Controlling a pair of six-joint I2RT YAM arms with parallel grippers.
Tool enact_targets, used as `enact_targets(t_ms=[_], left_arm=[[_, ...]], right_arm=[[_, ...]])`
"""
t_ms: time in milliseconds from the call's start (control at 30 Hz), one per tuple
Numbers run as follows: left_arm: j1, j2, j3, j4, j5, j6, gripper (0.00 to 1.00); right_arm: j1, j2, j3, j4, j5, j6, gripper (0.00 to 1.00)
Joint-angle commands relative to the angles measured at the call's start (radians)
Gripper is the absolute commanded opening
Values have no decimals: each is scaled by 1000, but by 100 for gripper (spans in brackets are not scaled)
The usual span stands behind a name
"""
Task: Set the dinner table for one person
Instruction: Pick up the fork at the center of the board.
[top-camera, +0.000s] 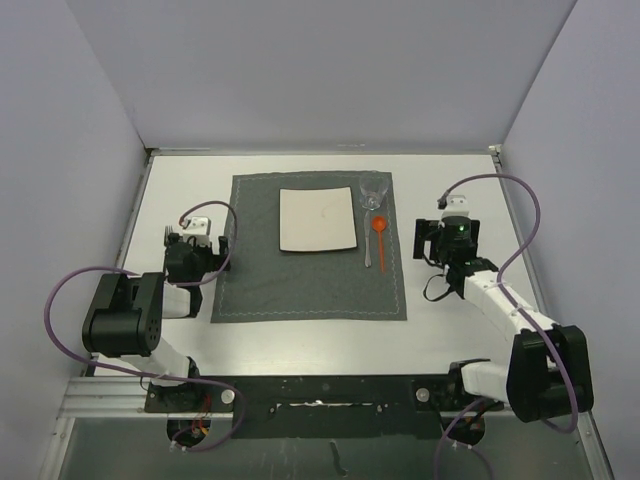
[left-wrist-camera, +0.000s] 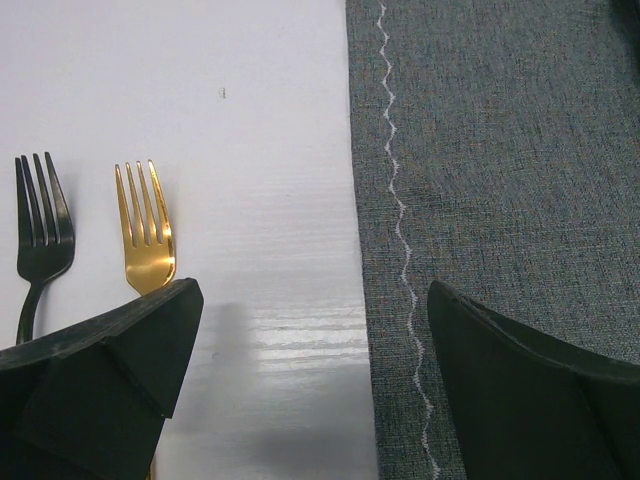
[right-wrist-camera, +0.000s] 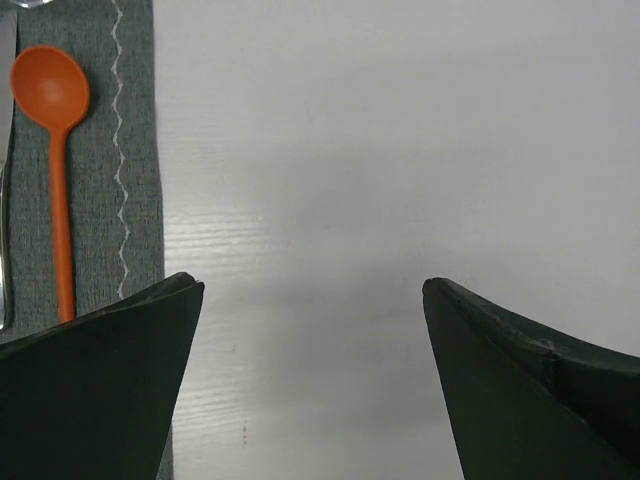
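dinner table (top-camera: 310, 345) spreads flat and white under both my arms, thin metal rim around it, smooth with a faint grain that catches the light. on its middle lies a dark grey placemat (top-camera: 310, 285), woven cloth edged with a pale zigzag stitch; i judge it marks the one seat. a white square plate (top-camera: 317, 220) sits on the mat's far half, a clear glass (top-camera: 373, 193) at its right corner. an orange spoon (right-wrist-camera: 58, 150) lies lengthwise beside a silvery utensil (top-camera: 367, 252) whose kind i cannot tell. my left gripper (left-wrist-camera: 312, 330) hangs with jaws spread wide and nothing between them, straddling the mat's left edge. a gold fork (left-wrist-camera: 145, 225) and a black fork (left-wrist-camera: 40, 225) lie side by side on bare table just left of it; a fork seems the missing piece. my right gripper (right-wrist-camera: 313, 370) is likewise spread and empty, over bare table right of the mat.
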Motion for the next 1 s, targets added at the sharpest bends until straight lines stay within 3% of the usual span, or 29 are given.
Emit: enact_targets(t_ms=[0,167,367,600,800,967], left_arm=[[-20,-2,26,25,-47,-9,98],[-21,-69,103,-161,-68,-18,98],[-31,-125,133,-249,-67,-6,98],[-33,-253,168,-327,-105,6,98],[-43,-322,346,-691,-210,-9,98],[-48,-341,428,-820,-165,32,98]], right_arm=[[5,-60,-62,232,-22,-37,98],[-5,-105,-217,514,43,-161,98],[-10,47,-295,813,6,-289,98],[-12,135,-263,811,-15,-255,98],[-12,139,-288,835,-66,-259,98],[-11,87,-278,791,-68,-263,98]])
